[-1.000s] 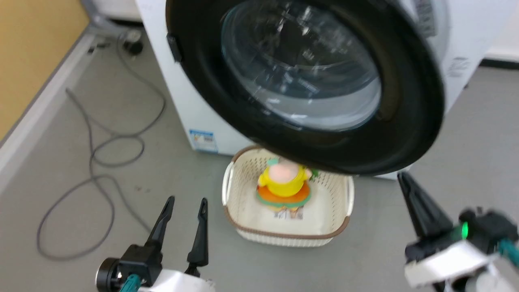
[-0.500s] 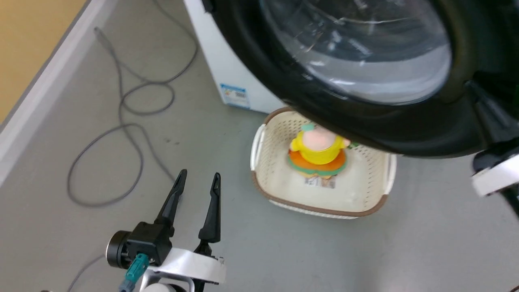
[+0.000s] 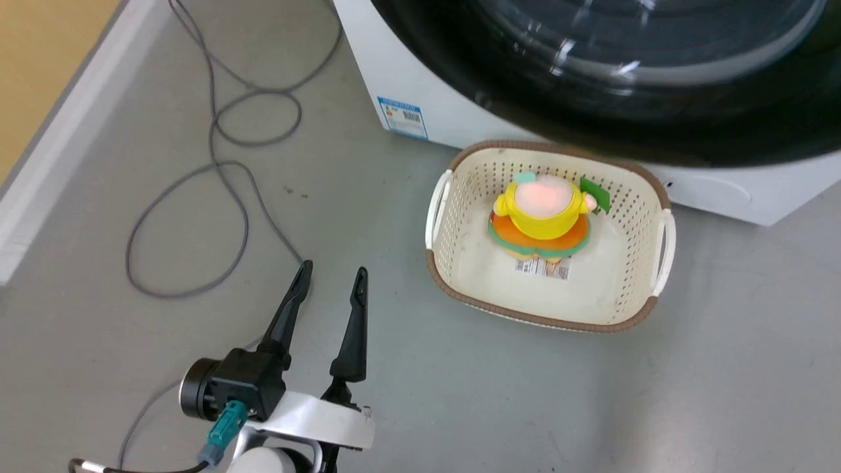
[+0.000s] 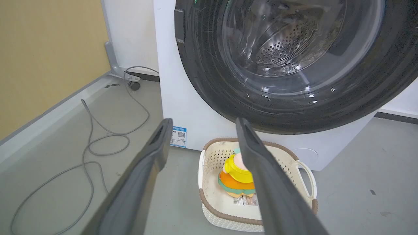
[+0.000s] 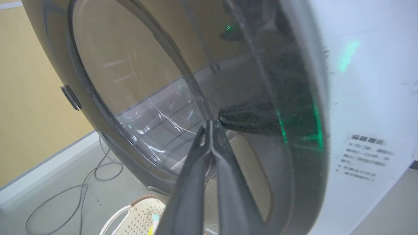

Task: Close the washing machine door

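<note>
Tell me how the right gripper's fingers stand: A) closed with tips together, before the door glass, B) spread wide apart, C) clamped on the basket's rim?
A: the right wrist view shows the right gripper with its two fingers meeting at the tips, the glass of the washing machine door beyond them.

Looks like a laundry corner set up in a lab or test room, not someone's actual home tbh. There's a big white front-loading washing machine (image 4: 166,81) parked on a bare grey floor (image 3: 591,394), and a loose grey cable (image 3: 211,98) is just looping around beside it. Plain yellow wall (image 3: 39,52), pale skirting board (image 3: 49,144). The only homey bit is a little basket (image 3: 552,322) with a toy (image 3: 542,213) in it.
</note>
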Available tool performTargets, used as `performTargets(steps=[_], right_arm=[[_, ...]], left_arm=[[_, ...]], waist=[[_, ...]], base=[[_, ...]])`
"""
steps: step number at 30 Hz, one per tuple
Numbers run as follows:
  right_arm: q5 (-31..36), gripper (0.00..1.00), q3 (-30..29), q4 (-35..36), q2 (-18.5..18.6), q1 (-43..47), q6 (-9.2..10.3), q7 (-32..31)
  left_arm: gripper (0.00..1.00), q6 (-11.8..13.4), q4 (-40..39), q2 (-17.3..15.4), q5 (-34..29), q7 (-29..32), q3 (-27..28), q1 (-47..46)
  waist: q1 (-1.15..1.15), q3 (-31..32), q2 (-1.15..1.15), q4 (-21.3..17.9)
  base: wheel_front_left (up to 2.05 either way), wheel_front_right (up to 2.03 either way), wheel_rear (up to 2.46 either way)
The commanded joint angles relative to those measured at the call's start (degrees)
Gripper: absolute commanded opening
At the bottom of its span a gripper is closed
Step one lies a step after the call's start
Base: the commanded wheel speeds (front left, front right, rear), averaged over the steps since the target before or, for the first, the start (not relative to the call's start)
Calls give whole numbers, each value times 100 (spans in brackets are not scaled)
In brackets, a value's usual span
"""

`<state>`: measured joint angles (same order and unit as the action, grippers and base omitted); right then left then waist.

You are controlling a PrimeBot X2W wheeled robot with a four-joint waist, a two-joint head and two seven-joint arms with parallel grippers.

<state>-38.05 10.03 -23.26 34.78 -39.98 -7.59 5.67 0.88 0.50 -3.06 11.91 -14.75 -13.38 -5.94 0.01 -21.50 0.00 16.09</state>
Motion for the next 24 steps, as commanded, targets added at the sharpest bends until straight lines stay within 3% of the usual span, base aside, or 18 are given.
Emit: performTargets(steps=[1,14,24], right_arm=[[-77,0,-38,-155,86,-295,10,-51],[-57,0,-173,-1255,19,-1316,10,-127],[-198,0,334,-1217,-150,-687,10,408]], left_arm=[[100,0,-26,10,-38,-25,-3,-128],[100,66,30,17,23,-25,-75,-310],[100,104,194,18,-30,-25,38,-177]], waist=[[-1,-108,0,12],[-1,-223,0,35],[-1,430,0,-196]], base=[[0,0,0],[0,0,0],[0,0,0]])
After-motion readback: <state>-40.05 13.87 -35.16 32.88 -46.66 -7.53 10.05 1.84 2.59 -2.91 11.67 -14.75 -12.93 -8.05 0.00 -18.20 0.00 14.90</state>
